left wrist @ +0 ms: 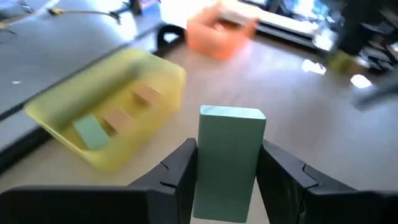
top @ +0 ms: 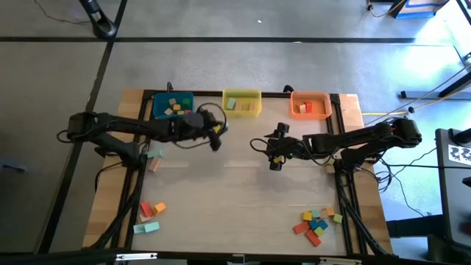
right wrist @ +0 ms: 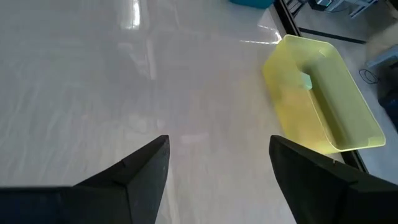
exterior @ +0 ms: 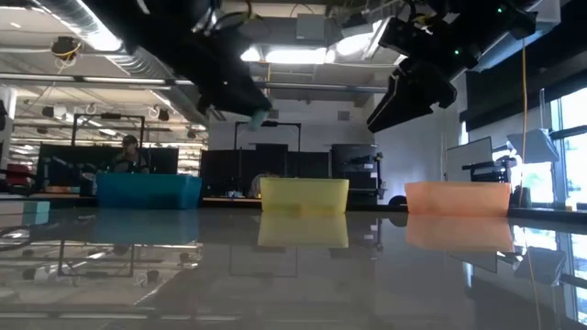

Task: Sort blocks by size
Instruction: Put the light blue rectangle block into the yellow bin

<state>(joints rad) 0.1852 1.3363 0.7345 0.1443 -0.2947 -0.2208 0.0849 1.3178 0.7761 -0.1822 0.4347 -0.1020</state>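
My left gripper (top: 216, 137) hangs above the table, just near of the gap between the blue bin (top: 173, 104) and the yellow bin (top: 242, 101). It is shut on a pale green brick-shaped block (left wrist: 230, 134). My right gripper (top: 276, 159) stands open and empty above the table's middle, near of the orange bin (top: 310, 103). Loose blocks lie in a heap at the near right (top: 316, 221). A few more lie at the near left (top: 150, 210), and two beside the left arm (top: 153, 156). My left gripper pinches the green block by its two long narrow sides (left wrist: 200, 163) between its two fingers. The block lies along the fingers, and its far end (left wrist: 231, 113) sticks out past their tips. The fingers slant downward toward the yellow bin (left wrist: 112, 106). The block (exterior: 258, 117) is lifted clear of the table.
The three bins stand in a row along the table's far edge, each with a few blocks inside. The yellow bin (right wrist: 323, 93) holds a teal block (right wrist: 305, 81) and tan ones. The middle of the table between the arms is bare. Cables and the table frame run along both side edges.
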